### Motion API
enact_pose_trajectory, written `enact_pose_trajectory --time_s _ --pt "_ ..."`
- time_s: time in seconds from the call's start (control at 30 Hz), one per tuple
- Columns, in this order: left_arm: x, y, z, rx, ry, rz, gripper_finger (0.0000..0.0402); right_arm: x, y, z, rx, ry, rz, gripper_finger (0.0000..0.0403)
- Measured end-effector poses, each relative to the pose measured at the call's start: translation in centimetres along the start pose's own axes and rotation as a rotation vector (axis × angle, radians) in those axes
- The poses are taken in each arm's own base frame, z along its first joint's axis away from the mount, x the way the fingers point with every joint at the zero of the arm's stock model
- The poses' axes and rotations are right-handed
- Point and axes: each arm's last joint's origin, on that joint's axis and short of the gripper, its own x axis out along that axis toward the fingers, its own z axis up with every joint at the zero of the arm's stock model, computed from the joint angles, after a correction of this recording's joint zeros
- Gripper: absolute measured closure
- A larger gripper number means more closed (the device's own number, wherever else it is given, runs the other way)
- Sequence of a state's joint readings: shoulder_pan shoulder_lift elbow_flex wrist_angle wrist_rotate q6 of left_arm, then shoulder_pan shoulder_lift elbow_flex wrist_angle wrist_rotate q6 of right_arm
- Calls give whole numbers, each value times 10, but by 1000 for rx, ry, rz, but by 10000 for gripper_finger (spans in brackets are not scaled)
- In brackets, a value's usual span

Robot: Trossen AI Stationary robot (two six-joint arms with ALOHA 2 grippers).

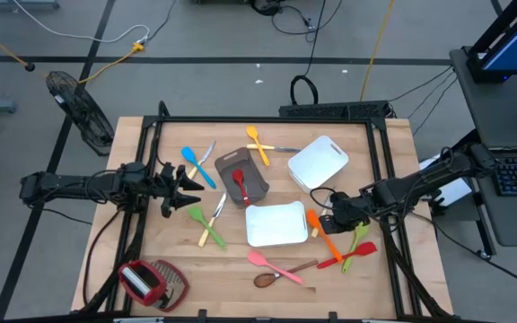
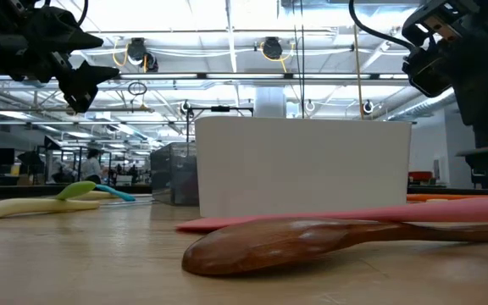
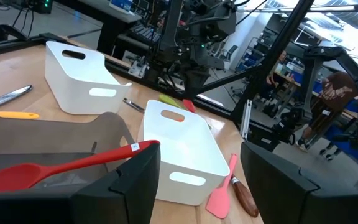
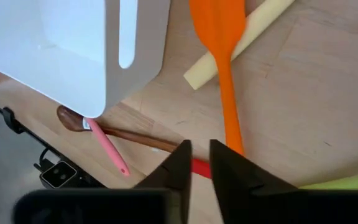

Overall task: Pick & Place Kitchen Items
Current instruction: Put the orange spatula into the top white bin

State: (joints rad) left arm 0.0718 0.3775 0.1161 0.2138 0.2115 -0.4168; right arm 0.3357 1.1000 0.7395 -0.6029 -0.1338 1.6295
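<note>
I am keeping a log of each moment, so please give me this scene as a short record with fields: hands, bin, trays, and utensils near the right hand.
left hand: open, empty, beside the grey bin
right hand: low over the orange spatula, fingers slightly apart, holding nothing
grey bin: holds a red spoon
trays: near tray and far tray, both white, nothing seen inside
near right hand: red spatula, green utensil
front edge: pink spatula crossing a wooden spoon
</note>
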Motion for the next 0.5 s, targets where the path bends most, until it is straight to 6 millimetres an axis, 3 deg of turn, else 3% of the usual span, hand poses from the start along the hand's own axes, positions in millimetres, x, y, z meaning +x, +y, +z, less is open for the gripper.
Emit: enact_pose_trajectory --time_s 0.27,0.5 --pt "0 0 0 14 1 0 174 8 0 2 -25 -29 -32 212" --pt "0 0 0 20 2 1 174 26 1 4 -96 -29 -106 170"
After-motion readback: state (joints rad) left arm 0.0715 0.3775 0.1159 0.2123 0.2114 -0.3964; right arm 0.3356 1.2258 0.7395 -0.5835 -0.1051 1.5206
